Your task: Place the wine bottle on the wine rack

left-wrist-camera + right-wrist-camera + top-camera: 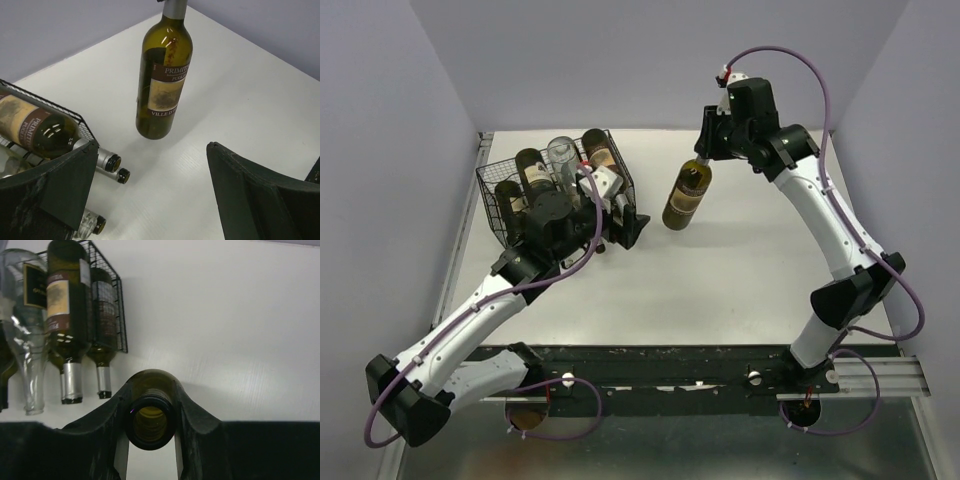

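The wine bottle is dark green with a brown-and-cream label and hangs tilted above the white table, right of the wine rack. My right gripper is shut on its neck from above; in the right wrist view the open bottle mouth sits between the fingers. The black wire wine rack stands at the back left and holds several bottles. My left gripper is open and empty just right of the rack. In the left wrist view the bottle hangs ahead of the fingers.
The rack's bottle necks stick out toward the left gripper over the table. The rack's wire side and its bottles show left of the held bottle. Grey walls close in the table at the back and sides.
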Controlling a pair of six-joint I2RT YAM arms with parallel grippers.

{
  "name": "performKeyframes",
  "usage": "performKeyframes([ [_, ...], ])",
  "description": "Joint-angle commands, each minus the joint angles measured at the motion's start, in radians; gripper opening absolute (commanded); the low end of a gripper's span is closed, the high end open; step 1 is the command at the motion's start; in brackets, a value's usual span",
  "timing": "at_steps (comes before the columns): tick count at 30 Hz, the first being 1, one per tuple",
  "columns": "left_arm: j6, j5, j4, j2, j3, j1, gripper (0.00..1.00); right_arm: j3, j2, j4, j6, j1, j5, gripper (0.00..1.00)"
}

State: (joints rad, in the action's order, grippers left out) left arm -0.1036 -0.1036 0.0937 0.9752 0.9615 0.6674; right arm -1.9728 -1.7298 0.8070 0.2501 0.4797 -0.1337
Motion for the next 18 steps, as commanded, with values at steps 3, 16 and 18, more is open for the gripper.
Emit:
performKeyframes([
  [3,-0.013,-0.154,-0.192,0.072,-0.064,0.008,0.99,-0.040,0.125,0.061,0.035,0.003,0.314,0.01],
  [16,0.099,-0.383,-0.250,0.174,-0.073,0.014,0.99,-0.058,0.206,0.009,0.095,0.002,0.683,0.01],
  [18,0.099,-0.381,-0.244,0.181,-0.073,0.014,0.99,-0.038,0.222,-0.029,0.107,0.000,0.742,0.01],
])
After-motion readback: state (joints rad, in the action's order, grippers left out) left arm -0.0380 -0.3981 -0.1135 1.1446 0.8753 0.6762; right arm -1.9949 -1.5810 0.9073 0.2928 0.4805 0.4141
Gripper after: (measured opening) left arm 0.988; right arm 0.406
